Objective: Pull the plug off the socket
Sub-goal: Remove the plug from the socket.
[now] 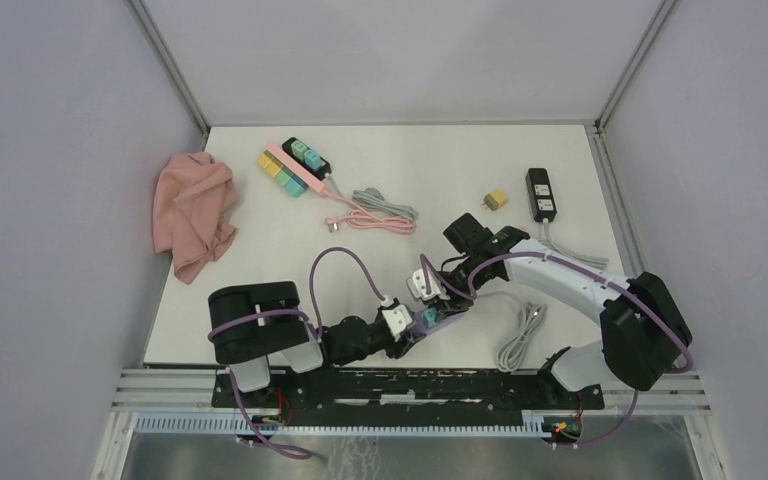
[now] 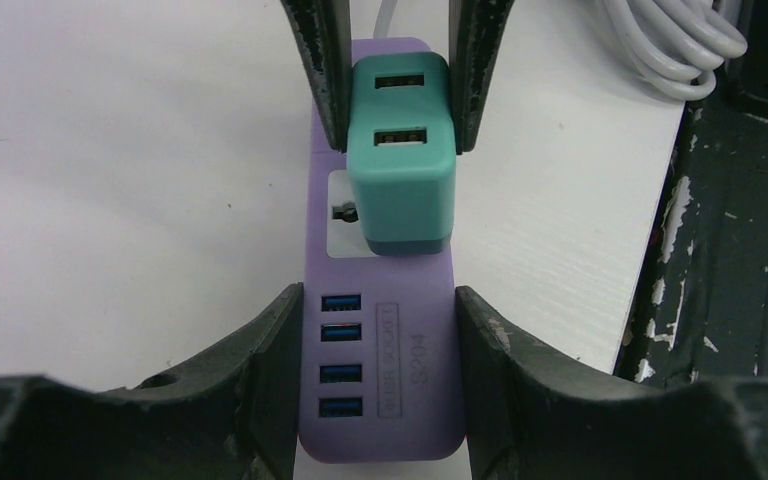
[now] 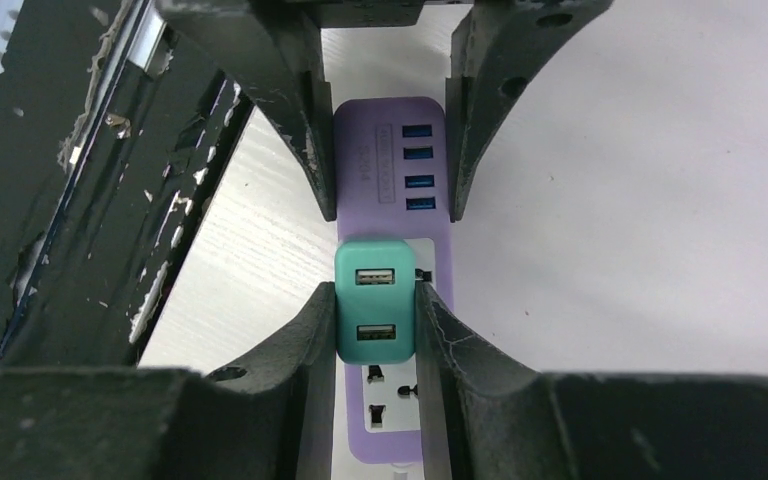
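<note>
Desk (image 2: 110,200) near edge: left end effector (image 2: 375,300) clamps purple strip (image 2: 380,415). Right end effector (image 3: 375,295) pinches seated teal plug (image 3: 370,330)

White table (image 1: 260,290); on it pink cloth (image 1: 195,215); purple power strip (image 2: 380,440); yellow adapter (image 1: 497,200); black strip (image 1: 541,193).

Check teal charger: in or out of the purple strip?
In: teal charger sits seated on purple power strip socket, no prongs showing.

The plug (image 2: 400,170) is seated on the socket strip (image 2: 380,400), laid at the worktop (image 1: 430,160) front edge between left tool (image 2: 378,295) and right tool (image 3: 375,300)
</note>
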`<act>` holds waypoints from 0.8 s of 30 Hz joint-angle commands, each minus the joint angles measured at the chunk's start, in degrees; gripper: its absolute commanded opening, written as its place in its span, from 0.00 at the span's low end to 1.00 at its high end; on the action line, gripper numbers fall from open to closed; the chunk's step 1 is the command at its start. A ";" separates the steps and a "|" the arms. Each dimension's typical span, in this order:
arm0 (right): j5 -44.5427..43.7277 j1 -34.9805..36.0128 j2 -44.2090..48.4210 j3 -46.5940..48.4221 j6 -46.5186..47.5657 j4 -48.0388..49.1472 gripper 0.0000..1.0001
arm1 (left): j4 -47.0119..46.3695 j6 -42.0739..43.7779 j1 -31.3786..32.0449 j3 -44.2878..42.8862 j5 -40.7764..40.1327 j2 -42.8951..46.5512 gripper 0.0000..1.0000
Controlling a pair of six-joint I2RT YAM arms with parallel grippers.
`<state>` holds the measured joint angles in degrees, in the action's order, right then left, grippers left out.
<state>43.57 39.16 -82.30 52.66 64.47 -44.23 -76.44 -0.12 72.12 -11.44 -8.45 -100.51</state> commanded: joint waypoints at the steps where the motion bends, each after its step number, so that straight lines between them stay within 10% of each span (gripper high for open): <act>1: 3.53 -1.61 2.44 -0.61 11.24 -8.14 0.00 | -0.83 -1.81 -0.07 0.02 -0.48 -0.48 0.03; 12: 6.49 2.93 -1.32 2.90 -4.81 0.22 0.00 | -1.07 -2.05 -0.12 0.28 -0.48 -0.43 0.03; 24: 8.80 -2.17 0.57 1.40 11.15 -10.63 0.00 | -0.74 -1.81 -0.13 0.04 0.03 -0.39 0.03</act>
<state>49.63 34.96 -82.83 53.87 71.13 -50.54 -76.09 -0.12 72.23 -11.31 -7.99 -100.51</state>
